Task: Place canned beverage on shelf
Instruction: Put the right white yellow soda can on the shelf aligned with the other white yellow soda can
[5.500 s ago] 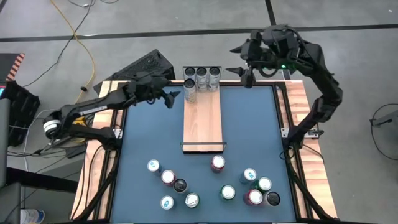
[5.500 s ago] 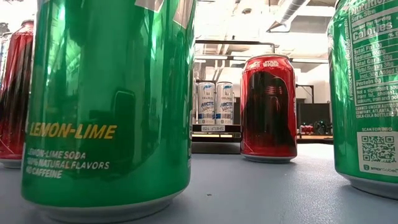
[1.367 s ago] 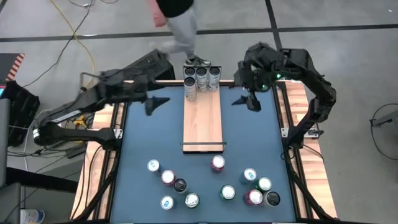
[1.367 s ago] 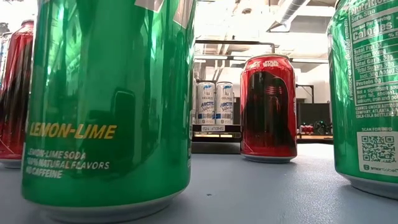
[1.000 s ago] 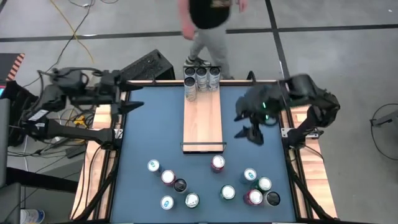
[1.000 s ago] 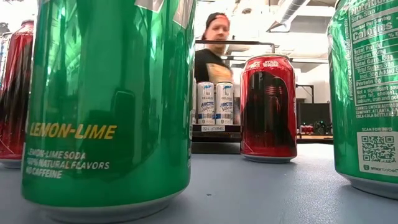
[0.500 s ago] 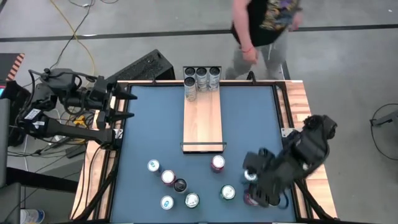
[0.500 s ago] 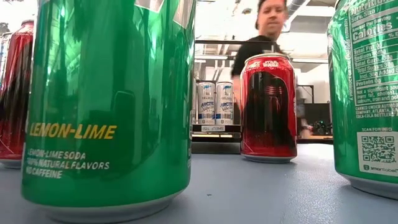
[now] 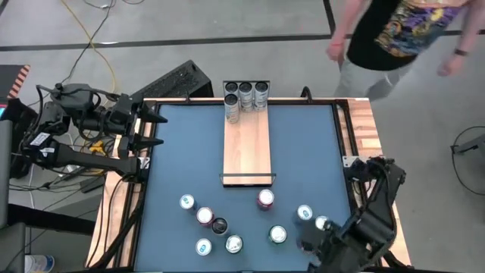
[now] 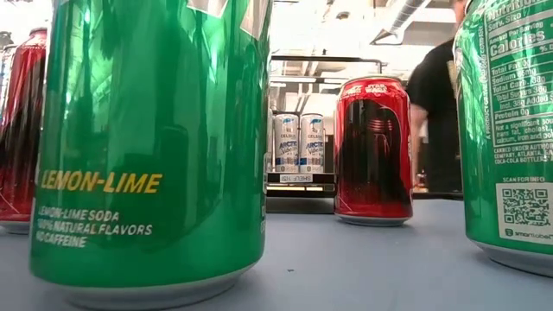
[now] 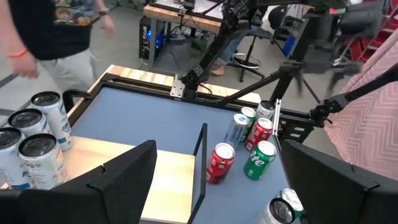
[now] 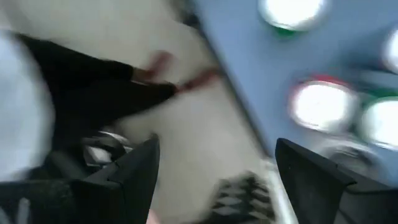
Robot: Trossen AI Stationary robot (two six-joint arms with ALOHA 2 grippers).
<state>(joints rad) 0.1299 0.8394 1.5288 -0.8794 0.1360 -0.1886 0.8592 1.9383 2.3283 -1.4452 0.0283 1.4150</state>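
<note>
The shelf point(image 9: 246, 144) is a pale wood plank lying lengthwise mid-table, with several silver cans point(image 9: 245, 92) standing at its far end and a wire rail point(image 9: 246, 179) at its near end. Several loose cans stand near the front edge, among them a red one point(image 9: 265, 199) and a green one point(image 10: 147, 147). My right gripper point(image 12: 217, 180) hangs open over the loose cans at the near right point(image 9: 321, 224), touching nothing; in the high view its arm point(image 9: 356, 235) hides its fingers. My left gripper point(image 9: 154, 130) waits open at the table's left edge.
A person point(image 9: 394, 38) walks past the table's far right corner. Pale wooden strips point(image 9: 367, 129) edge the blue table. The blue surface between the shelf's rail and the loose cans is bare, as are the strips on either side of the plank point(image 9: 189, 152).
My right gripper has swung from beside the shelf's right side toward the table's near right corner, sinking, tipping downward and rolling, and now hangs over the loose cans there. The person has walked along the far edge toward the right.
</note>
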